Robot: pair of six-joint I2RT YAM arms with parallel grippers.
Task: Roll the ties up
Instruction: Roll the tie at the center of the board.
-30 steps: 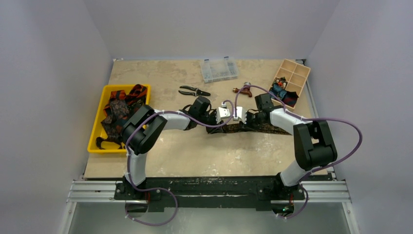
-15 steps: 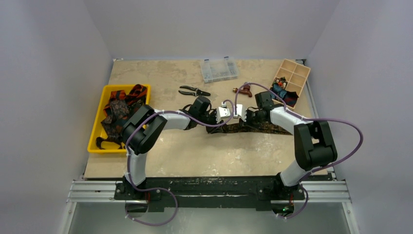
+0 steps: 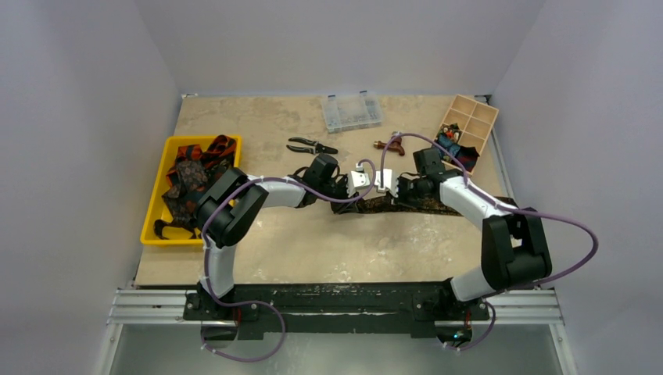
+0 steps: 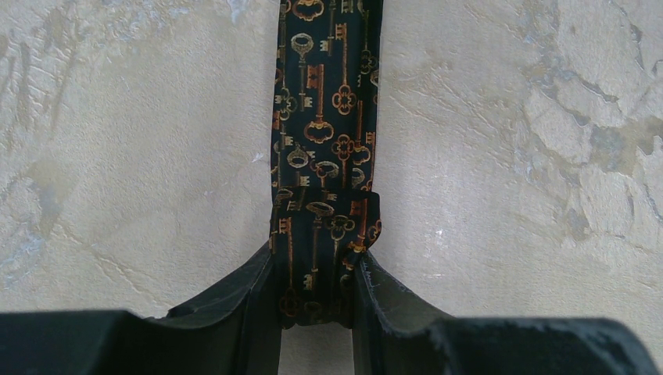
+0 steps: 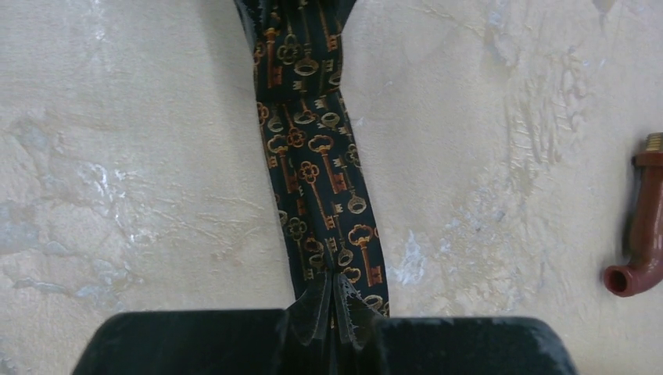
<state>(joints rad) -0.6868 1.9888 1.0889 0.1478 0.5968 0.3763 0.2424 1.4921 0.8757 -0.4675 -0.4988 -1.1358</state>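
Rolling the tie (image 4: pixel 324 117) neatly likely needed even tension: left gripper (image 4: pixel 317 291) clasped its folded end, right gripper (image 5: pixel 335 312) pinched its cloth.

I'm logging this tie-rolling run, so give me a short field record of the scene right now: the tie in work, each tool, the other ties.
tie in work: black necktie with gold and red key print, flat on the beige table
left tool: shut on the necktie's folded end
right tool: shut, pinching the same necktie farther along
rolled so far: one short fold at the left tool
other ties: heaped in the yellow plastic tray
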